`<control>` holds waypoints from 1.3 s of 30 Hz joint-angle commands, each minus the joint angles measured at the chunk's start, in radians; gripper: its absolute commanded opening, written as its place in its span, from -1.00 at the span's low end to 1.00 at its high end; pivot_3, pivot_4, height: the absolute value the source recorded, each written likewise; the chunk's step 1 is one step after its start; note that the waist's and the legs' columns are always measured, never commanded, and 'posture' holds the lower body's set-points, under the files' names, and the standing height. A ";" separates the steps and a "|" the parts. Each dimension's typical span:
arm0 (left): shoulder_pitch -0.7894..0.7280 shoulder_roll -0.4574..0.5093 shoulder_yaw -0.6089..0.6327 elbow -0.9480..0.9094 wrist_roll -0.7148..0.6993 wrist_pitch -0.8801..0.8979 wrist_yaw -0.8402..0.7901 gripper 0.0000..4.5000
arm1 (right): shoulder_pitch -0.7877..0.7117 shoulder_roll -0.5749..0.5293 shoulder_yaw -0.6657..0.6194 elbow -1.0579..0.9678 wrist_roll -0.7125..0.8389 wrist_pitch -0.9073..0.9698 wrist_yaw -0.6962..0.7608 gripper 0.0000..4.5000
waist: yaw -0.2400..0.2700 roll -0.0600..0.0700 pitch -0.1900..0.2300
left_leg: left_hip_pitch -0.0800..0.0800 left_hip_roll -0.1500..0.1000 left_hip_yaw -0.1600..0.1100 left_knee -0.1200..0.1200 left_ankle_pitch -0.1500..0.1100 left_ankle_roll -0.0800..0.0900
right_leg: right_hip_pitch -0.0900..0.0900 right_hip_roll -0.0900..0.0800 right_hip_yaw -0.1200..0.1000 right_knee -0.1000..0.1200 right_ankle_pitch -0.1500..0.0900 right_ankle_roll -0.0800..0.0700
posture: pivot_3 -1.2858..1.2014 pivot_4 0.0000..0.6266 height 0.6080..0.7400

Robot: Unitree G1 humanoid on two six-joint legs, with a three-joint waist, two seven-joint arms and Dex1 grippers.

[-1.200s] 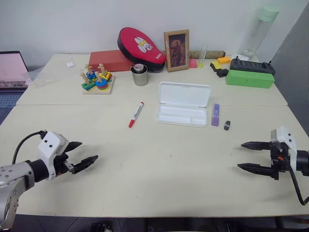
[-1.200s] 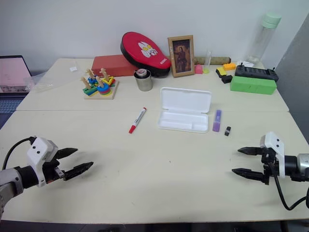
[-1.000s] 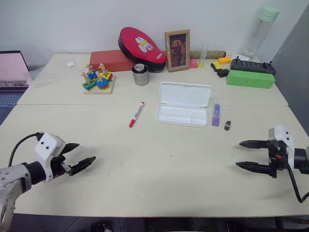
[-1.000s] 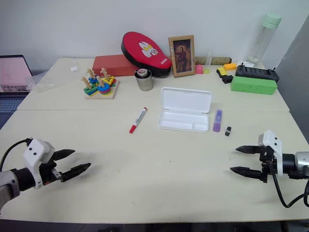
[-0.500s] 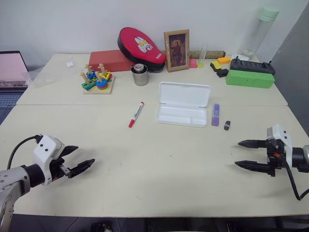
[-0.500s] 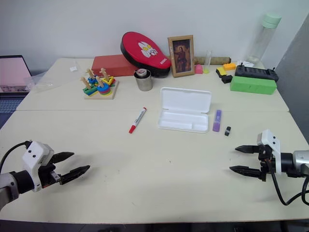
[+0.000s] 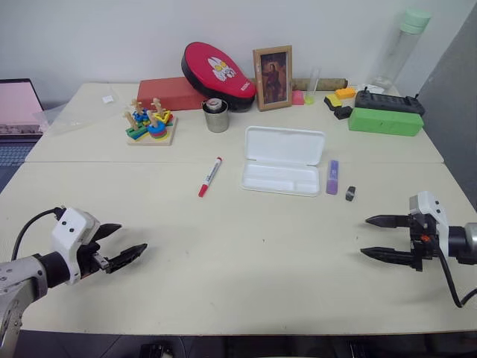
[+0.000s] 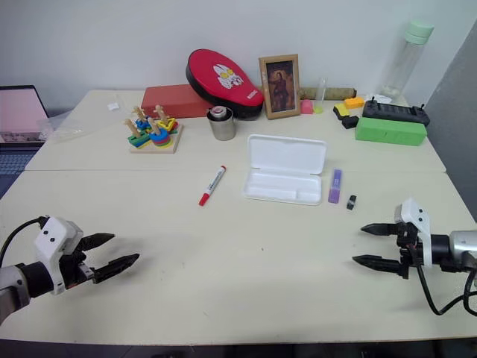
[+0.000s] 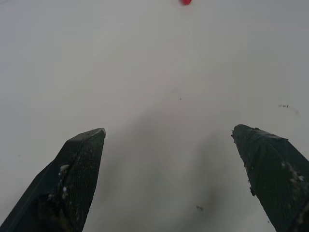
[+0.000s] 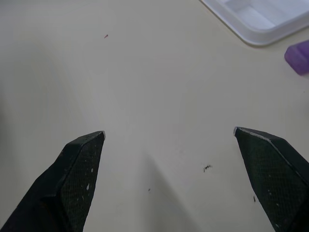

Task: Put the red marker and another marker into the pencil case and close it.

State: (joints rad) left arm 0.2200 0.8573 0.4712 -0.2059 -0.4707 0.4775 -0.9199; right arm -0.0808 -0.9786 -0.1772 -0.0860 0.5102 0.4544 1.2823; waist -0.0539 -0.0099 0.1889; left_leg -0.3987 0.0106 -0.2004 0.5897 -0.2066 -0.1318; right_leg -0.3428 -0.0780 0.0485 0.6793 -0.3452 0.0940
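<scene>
The white pencil case [image 7: 282, 160] lies open mid-table, its lid folded back toward the far side. A red marker [image 7: 210, 176] with a white barrel lies on the table to its left. A short purple marker [image 7: 332, 177] rests just right of the case; its end also shows in the right wrist view [image 10: 298, 56], beside a corner of the case [image 10: 263, 19]. My left gripper [image 7: 130, 244] hovers open and empty near the front left edge. My right gripper [image 7: 369, 236] stands open and empty at the front right, pointing inward.
A small black piece [image 7: 350, 194] lies right of the purple marker. Along the back stand a wooden stacking toy [image 7: 151, 125], metal cup [image 7: 216, 116], red box [image 7: 173, 93], red oval case [image 7: 218, 73], picture frame [image 7: 273, 68], green box [image 7: 385, 121] and a bottle [image 7: 402, 45]. A laptop [image 7: 19, 112] sits far left.
Both grippers stay open. The left gripper has drifted slightly down and back toward the front edge; the right one has edged a little inward. The table's objects have not moved.
</scene>
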 commanded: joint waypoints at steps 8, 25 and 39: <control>-0.290 -0.237 -0.201 -0.191 -0.081 -0.052 0.118 0.99 | -0.448 0.212 0.297 0.162 -0.149 -0.055 -0.001 1.00 | -0.002 0.000 0.000 | 0.000 0.000 0.000 0.002 0.000 0.000 | 0.001 0.000 0.000 0.000 0.001 0.001 | 0.03 -0.52 1.00; -0.423 -0.322 -0.383 -0.233 -0.063 -0.061 0.143 0.99 | -0.888 0.445 0.486 0.902 -0.497 -0.463 0.045 1.00 | -0.014 -0.001 0.000 | -0.001 0.001 0.002 0.002 0.002 -0.003 | 0.001 0.000 -0.001 0.000 0.001 0.001 | 0.03 -0.52 1.00; -0.420 -0.316 -0.365 -0.227 -0.062 -0.065 0.160 0.99 | -0.919 0.445 0.478 1.005 -0.575 -0.506 0.034 1.00 | -0.030 -0.001 0.000 | 0.000 0.001 0.002 0.002 0.002 -0.003 | 0.001 0.000 -0.001 0.001 0.001 0.001 | 0.03 -0.52 1.00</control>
State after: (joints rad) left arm -0.1991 0.5301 0.0828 -0.4030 -0.5237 0.4269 -0.7641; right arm -0.9790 -0.5285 0.2959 0.9106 -0.0328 -0.0373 1.3281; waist -0.0842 -0.0110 0.1888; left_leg -0.3991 0.0111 -0.1980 0.5914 -0.2047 -0.1350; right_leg -0.3423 -0.0780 0.0476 0.6802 -0.3441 0.0948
